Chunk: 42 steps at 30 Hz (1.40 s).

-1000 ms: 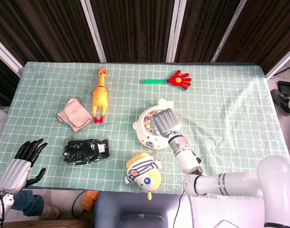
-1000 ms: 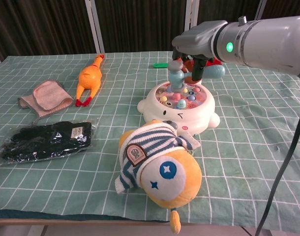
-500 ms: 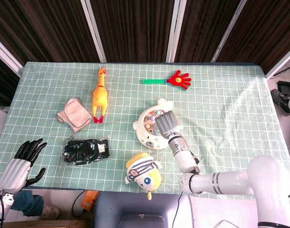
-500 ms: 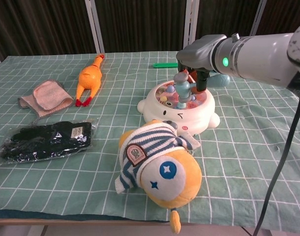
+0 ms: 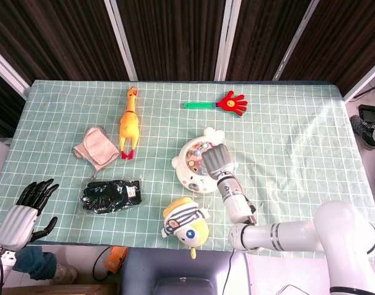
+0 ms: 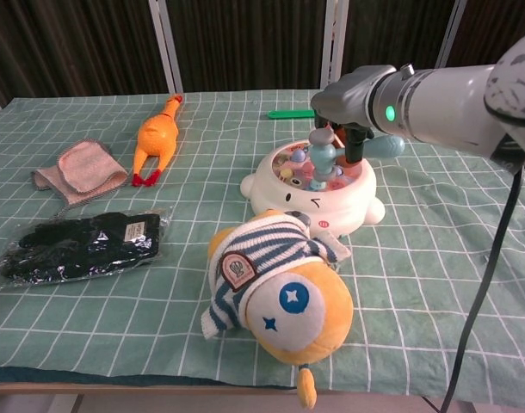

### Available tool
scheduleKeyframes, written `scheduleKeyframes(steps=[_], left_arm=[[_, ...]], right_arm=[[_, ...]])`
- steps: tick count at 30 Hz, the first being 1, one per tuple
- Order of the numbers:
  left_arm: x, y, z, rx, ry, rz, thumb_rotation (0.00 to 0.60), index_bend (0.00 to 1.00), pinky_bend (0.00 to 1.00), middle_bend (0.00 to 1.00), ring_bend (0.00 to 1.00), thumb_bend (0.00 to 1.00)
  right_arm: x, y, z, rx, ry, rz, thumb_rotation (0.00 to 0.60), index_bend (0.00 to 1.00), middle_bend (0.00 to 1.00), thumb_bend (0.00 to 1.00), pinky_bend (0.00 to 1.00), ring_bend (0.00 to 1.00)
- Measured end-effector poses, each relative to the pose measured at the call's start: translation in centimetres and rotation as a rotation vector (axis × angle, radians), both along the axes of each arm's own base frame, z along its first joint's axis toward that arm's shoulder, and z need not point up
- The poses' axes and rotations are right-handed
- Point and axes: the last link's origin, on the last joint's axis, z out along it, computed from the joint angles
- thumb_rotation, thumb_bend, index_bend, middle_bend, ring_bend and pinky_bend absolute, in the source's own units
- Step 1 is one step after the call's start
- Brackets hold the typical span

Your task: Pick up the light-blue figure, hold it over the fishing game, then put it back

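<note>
Light-blue figure [image 6: 322,153] sits low over the fishing game [image 6: 314,188], pinched in the fingers of the right hand [image 6: 353,101], its base down among the coloured pieces on the game's top (whether it touches them I cannot tell).

At the far left, off the near-left edge of the table [image 5: 298,132], the left hand [image 5: 23,213] hangs with its dark fingers spread, holding nothing. On the cloth near it lie a pink cloth [image 5: 96,148] and, nearer, a packet of black gloves [image 5: 112,194]. Beyond them lies a rubber chicken [image 5: 129,121].

Just near of the game lies a striped plush toy [image 6: 275,288]. Far behind the game is a red hand clapper [image 5: 221,103] on a green handle.
</note>
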Motion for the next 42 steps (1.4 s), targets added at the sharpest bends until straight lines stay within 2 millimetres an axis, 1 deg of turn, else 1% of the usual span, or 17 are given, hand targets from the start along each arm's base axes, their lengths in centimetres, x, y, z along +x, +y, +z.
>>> scheduleKeyframes(steps=[6,10,15,24,28,38,42], left_arm=[[0.0,0.1,-0.1,-0.005,0.002,0.000,0.600,0.00,0.00,0.00,0.00,0.39],[-0.1,0.1,0.0,-0.002,-0.001,0.005,0.600,0.00,0.00,0.00,0.00,0.39],[-0.2,0.3,0.1,0.000,-0.004,0.009,0.600,0.00,0.00,0.00,0.00,0.39],[-0.2,0.3,0.2,-0.004,-0.008,0.012,0.600,0.00,0.00,0.00,0.00,0.39],[-0.3,0.4,0.3,-0.001,-0.012,0.013,0.600,0.00,0.00,0.00,0.00,0.39],[-0.3,0.3,0.5,0.001,-0.017,0.013,0.600,0.00,0.00,0.00,0.00,0.39],[-0.4,0.3,0.6,0.002,-0.020,0.014,0.600,0.00,0.00,0.00,0.00,0.39]], right_arm=[[0.5,-0.5,0.9,-0.028,-0.052,0.001,0.600,1.00,0.66,0.62,0.71,0.70],[0.7,-1.0,1.2,-0.047,-0.084,0.005,0.600,1.00,0.66,0.62,0.71,0.70],[0.8,-1.5,0.6,-0.052,-0.083,0.001,0.600,1.00,0.66,0.62,0.71,0.70],[0.8,-1.8,-1.1,-0.038,-0.038,-0.018,0.600,1.00,0.66,0.62,0.71,0.70],[0.7,-1.9,-1.5,-0.042,-0.013,-0.031,0.600,1.00,0.65,0.62,0.71,0.70],[0.8,-2.0,-1.4,-0.051,-0.008,-0.040,0.600,1.00,0.65,0.62,0.71,0.70],[1.5,-2.3,-0.8,-0.076,-0.063,-0.031,0.600,1.00,0.66,0.62,0.71,0.70]])
